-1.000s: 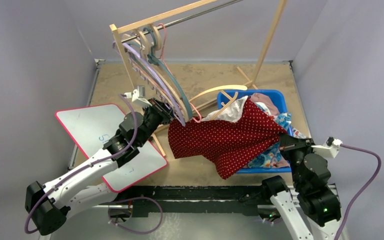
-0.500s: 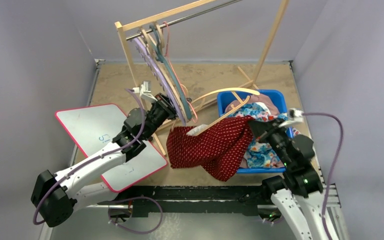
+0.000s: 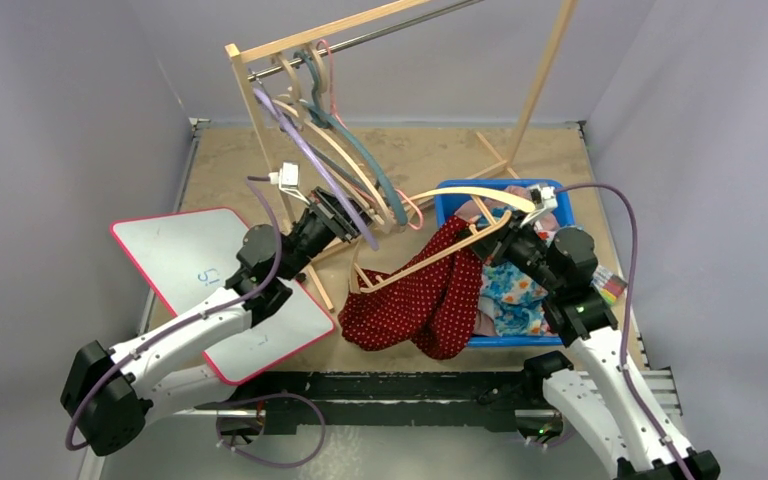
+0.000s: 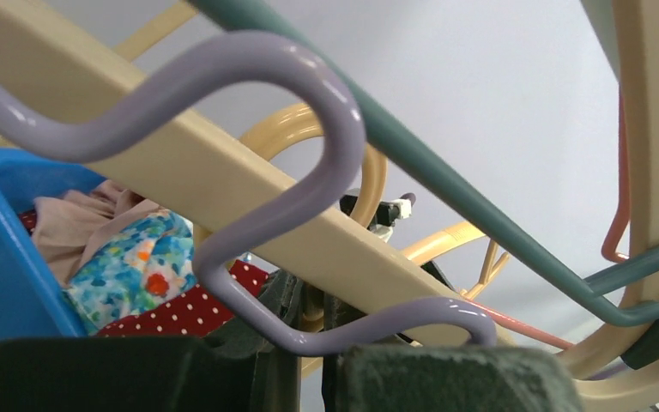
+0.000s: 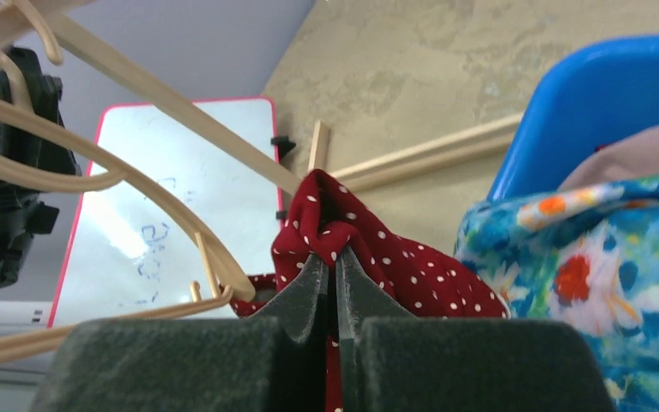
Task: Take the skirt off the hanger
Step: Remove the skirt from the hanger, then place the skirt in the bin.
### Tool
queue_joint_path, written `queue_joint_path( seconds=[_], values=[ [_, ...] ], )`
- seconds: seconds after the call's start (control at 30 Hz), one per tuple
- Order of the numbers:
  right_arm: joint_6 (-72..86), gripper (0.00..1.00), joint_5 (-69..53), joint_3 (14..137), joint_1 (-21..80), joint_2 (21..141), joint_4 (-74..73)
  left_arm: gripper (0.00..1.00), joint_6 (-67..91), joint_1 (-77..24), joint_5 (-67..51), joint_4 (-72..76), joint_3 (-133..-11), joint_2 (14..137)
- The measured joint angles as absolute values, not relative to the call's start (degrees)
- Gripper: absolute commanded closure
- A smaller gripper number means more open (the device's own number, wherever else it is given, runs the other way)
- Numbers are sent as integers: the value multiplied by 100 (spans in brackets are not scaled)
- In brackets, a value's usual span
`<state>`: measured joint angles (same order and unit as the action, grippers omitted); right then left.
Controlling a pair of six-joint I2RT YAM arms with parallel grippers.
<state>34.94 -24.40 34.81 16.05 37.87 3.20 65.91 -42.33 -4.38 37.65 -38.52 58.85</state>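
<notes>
Right wrist view, Ana: what is the right gripper (image 5: 336, 266) doing?

Ben: Its two fingers are pressed tight together on a bunched fold of the red dotted skirt (image 5: 386, 266). The fold pokes up just past the tips.

Ana: What is close to it?

Ben: Just to its left are the thin wooden arms of the hanger (image 5: 116, 176), very near the skirt. To its right is the rim of the blue bin (image 5: 583, 94). A flowery cloth (image 5: 583, 257) lies inside, right beside the finger. Straight ahead, past the tips, I see the tan table (image 5: 446, 69). Farther left is a whiteboard (image 5: 163, 163).

Ana: Where is the rest of the skirt?

Ben: From above, it hangs down from the hanger, to the left of the right gripper and lower. Part of it lies over the bin's edge. The bottom reaches down toward the table.

Ana: What about the left gripper (image 4: 309, 369)?

Ben: It is closed as well. A purple hanger (image 4: 249, 51) curls down right at its tips. A cream hanger (image 4: 223, 184) and a green hanger (image 4: 480, 213) cross just above. I cannot tell if it pinches any of them. It sits under the hangers on the wooden rack (image 3: 245, 95), near the skirt's other end but apart from it. The room around it is tight.
</notes>
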Motion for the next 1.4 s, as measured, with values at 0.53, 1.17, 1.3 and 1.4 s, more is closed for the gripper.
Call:
queue_joint_path(
  seconds=[0.53, 1.17, 1.3, 1.4],
  values=[
    [4440, 100, -3242, 2414, 1605, 4569, 2521, 100, 6716, -4237, -580, 4342, -3780, 5765],
    [3385, 100, -298, 5435, 1608, 3586, 12, 100, 6657, -4237, -591, 3791, -3422, 5290],
    [2827, 100, 388, 6364, 1608, 3437, -353, 100, 6517, -4224, -556, 3562, -3406, 5199],
    [2414, 100, 681, 7266, 1608, 3581, -515, 100, 6427, -4217, -554, 3406, -3404, 5203]
  ],
)
